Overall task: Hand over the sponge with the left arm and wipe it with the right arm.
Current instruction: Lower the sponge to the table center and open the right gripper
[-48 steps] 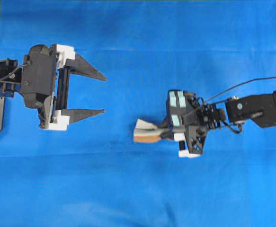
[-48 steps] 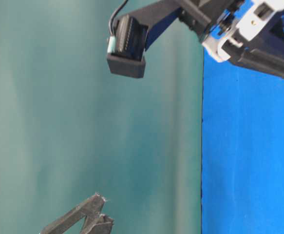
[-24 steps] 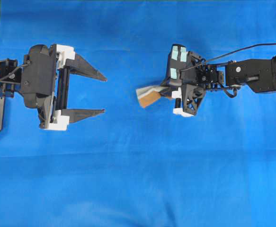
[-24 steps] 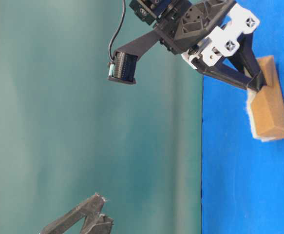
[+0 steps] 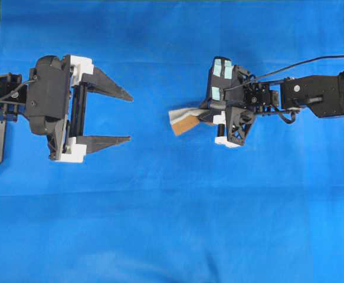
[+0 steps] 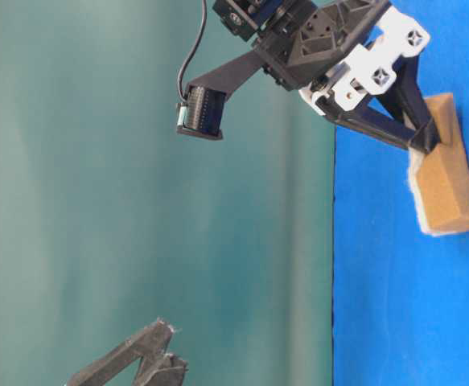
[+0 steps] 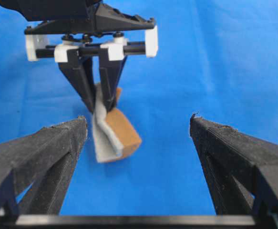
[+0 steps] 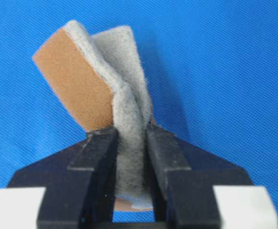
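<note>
1. I see the sponge (image 8: pixel 100 90) pinched at one end: a soft pad with a fuzzy whitish-grey face and a smooth orange-brown foam layer, squeezed so hard at the grip that it folds and flares out beyond it.
2. In the overhead view the sponge (image 5: pixel 183 119) hangs over the middle of the counter (image 5: pixel 172 236), a little toward the right edge and nearer the far edge than the near one. Whether it touches the cloth I cannot tell.
3. The right gripper (image 8: pixel 131 143) is clenched on the sponge; its matte black, wedge-shaped fingers (image 8: pixel 98 148) press into the fuzzy layer from both sides, with white blocks at their roots.
4. From above, the right gripper (image 5: pixel 210 117) carries three pale teal patches on its black body, and a thin black cable arcs away along the right arm (image 5: pixel 319 97) toward the right edge.
5. The left gripper (image 5: pixel 127 118) stands released, holding nothing. Its two long, pointed black fingers (image 5: pixel 110 85) spread wide, rough-grained near the tips in the wrist view, and point toward the sponge, well apart from it.
6. The left arm (image 5: pixel 45 100) is bulky and black with white end blocks, near the left edge.
7. The counter is covered in bright blue woven cloth, faintly rumpled near the near edge.
</note>
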`<state>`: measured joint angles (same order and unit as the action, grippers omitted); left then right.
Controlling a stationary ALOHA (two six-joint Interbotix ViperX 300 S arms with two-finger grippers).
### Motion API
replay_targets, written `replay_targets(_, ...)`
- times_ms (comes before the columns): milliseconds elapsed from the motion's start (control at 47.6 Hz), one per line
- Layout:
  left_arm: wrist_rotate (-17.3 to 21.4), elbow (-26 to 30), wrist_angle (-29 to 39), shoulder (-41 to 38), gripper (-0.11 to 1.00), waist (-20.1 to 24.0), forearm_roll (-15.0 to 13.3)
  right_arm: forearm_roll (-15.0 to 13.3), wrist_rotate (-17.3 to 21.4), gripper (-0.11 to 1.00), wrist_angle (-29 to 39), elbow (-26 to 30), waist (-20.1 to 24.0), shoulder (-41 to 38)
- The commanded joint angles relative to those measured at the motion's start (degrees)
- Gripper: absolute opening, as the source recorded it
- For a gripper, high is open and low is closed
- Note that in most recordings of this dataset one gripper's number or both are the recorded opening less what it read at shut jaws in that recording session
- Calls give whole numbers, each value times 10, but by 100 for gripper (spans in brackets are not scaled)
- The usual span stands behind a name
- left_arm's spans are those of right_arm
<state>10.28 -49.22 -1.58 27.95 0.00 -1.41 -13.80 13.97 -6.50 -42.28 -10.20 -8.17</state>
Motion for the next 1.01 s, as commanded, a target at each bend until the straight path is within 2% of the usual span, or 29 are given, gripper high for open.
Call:
replay_targets(0,0,6,-5,5,90,-1,-1,2,1,25,-3,8,2,14)
replay_targets(252,0,6,-5,5,90,-1,-1,3,1,25,0,6,6,14)
replay_targets(273,0,6,-5,5,90,-1,-1,3,1,27,1,6,6,14)
replay_targets(420,0,6,-5,5,90,-1,-1,3,-1,66,9,7,12,14)
replay_targets(483,0,6,-5,5,90,-1,-1,3,1,73,17,9,15,14)
replay_targets(987,1,6,-5,5,90,-1,-1,4,3,74,59,37,39,31)
